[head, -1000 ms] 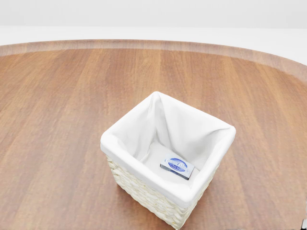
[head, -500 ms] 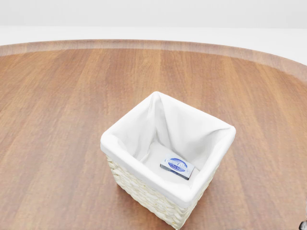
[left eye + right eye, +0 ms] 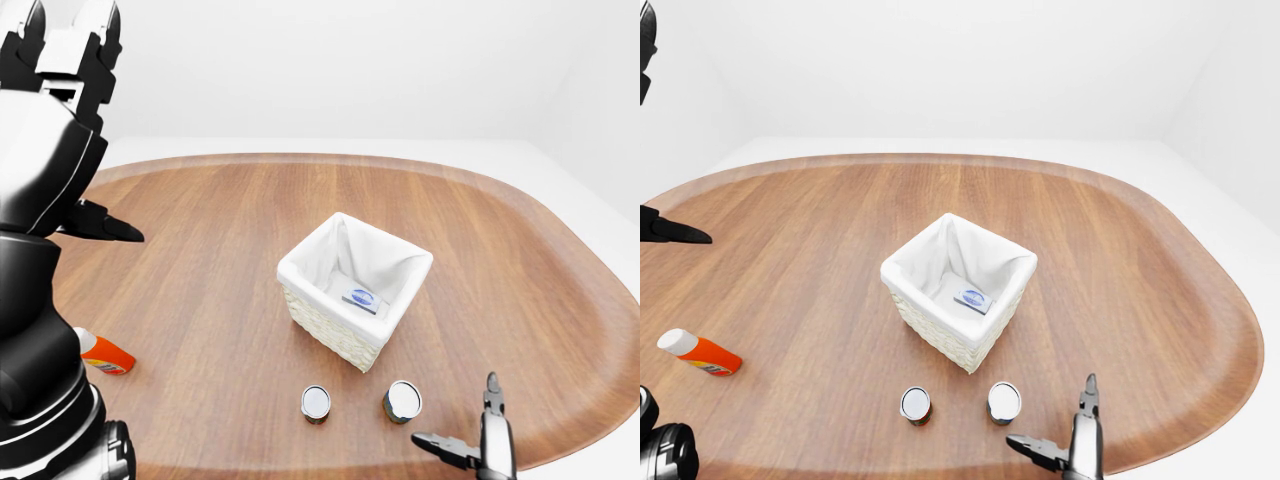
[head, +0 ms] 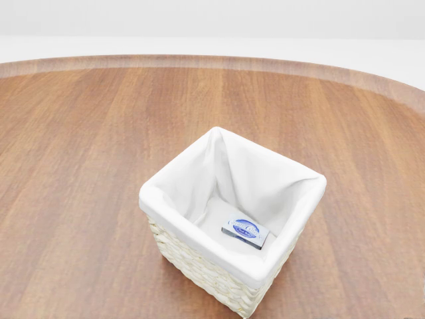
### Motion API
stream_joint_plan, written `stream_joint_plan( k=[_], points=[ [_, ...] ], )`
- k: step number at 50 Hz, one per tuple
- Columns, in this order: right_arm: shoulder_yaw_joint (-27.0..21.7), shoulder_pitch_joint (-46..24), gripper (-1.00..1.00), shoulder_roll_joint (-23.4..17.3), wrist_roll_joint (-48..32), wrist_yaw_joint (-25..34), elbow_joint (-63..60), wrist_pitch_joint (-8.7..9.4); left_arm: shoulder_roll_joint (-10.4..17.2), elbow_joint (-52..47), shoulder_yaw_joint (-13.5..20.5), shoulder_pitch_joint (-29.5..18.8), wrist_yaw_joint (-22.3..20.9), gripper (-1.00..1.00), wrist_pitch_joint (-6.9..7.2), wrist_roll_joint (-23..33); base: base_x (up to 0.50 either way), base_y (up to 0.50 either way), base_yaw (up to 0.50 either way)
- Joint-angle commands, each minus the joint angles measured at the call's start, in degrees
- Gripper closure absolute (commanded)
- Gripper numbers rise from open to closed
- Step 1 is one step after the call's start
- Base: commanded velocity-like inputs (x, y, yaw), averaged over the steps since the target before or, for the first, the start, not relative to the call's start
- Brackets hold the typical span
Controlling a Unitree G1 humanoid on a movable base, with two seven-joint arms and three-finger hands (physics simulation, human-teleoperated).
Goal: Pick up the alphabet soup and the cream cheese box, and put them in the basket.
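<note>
No object moved; right robot hand (image 3: pixel 1065 440) splayed wide near two cans (image 3: pixel 915 404), orange bottle (image 3: pixel 698 353) left.

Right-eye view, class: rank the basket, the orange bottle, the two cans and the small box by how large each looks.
1. Basket, clearly largest.
2. Orange bottle.
3. The two cans, alike, so unranked against each other.
4. Cream cheese box, inside the basket, smallest.

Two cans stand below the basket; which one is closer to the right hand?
The right-hand can, in the right-eye view. It stands just up and left of the right hand, while the other can stands farther left, under the basket.
</note>
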Motion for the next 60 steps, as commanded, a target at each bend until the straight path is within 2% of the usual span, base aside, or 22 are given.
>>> stream_joint_plan(
  k=[1,9,21,34,45,60],
  points=[
    [3.0,0.1,-1.0,-1.0,-1.5,-2.5,-1.9,0.0,0.0,-0.2,0.1,-0.2,1.5,-1.0,0.0,-2.3,0.0,0.0,0.0],
    [7.5,2.3,-1.0,-1.1,-4.9,-4.6,-7.1,0.0,0.5,-0.7,0.2,-0.7,0.6,-1.0,0.0,-2.3,0.0,0.0,0.0],
    [10.9,-2.2,-1.0,-5.0,-6.9,-11.0,0.2,0.0,0.4,-0.4,0.1,-0.6,1.1,-1.0,0.0,-2.4,0.0,0.0,0.0],
    [12.9,-5.9,-1.0,-6.6,-11.2,-17.2,6.0,0.0,0.6,-0.7,0.0,-1.0,0.4,-1.0,0.0,-2.2,0.0,0.0,0.0],
    [16.4,-6.1,-1.0,-7.4,-11.9,-18.0,5.3,0.0,0.4,-0.6,0.1,-0.7,1.0,-1.0,0.0,-2.5,0.0,0.0,0.0],
    [19.2,-8.0,-1.0,-8.6,-12.7,-18.0,10.6,0.0,0.6,-0.5,0.0,-1.0,0.9,-1.0,0.0,-2.4,0.0,0.0,0.0]
  ],
)
